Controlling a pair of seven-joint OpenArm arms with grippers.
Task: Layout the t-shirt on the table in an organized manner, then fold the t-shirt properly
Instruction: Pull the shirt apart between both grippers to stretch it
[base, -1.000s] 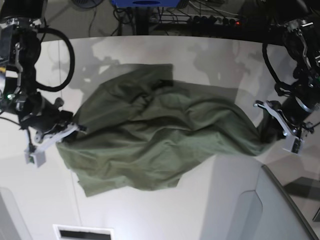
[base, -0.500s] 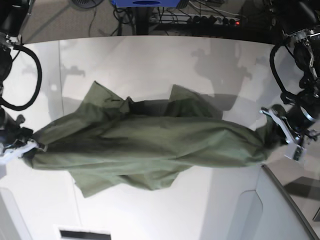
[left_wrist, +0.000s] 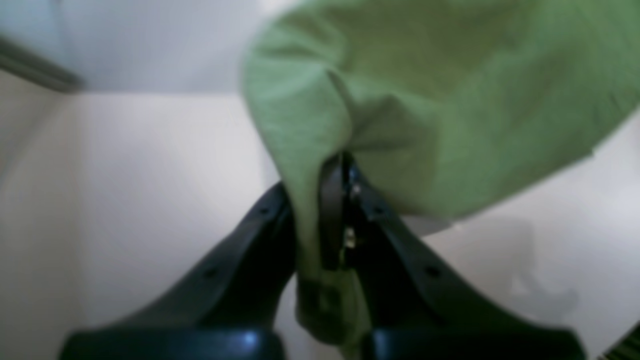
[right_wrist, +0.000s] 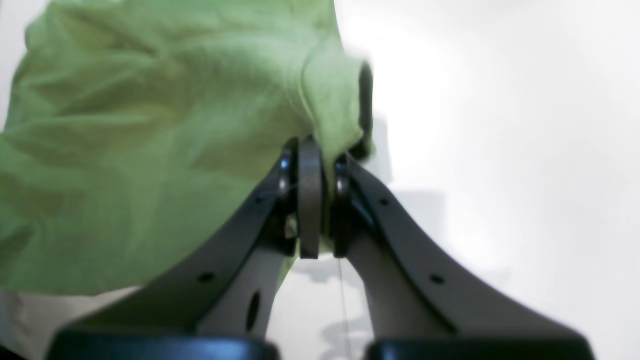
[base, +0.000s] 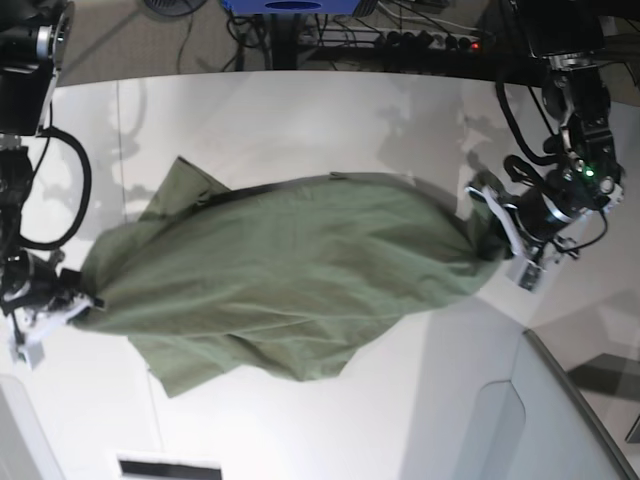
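The olive-green t-shirt (base: 290, 275) hangs stretched between my two grippers above the white table (base: 300, 120), its lower part draping onto the tabletop. My left gripper (base: 492, 238), on the base view's right, is shut on one end of the t-shirt (left_wrist: 400, 100), with cloth pinched between its fingers (left_wrist: 330, 220). My right gripper (base: 75, 300), on the base view's left, is shut on the other end of the t-shirt (right_wrist: 150, 125), cloth bunched at its fingertips (right_wrist: 312, 200). The collar and print are hidden.
A grey angled panel (base: 540, 420) with a dark edge stands at the front right. A dark seam line (base: 120, 130) runs down the table at the left. Cables and a power strip (base: 430, 40) lie beyond the curved far edge.
The left gripper has moved down and inward with its end of the shirt. The right gripper holds the other end at the left edge. The shirt is spread wider and smoother.
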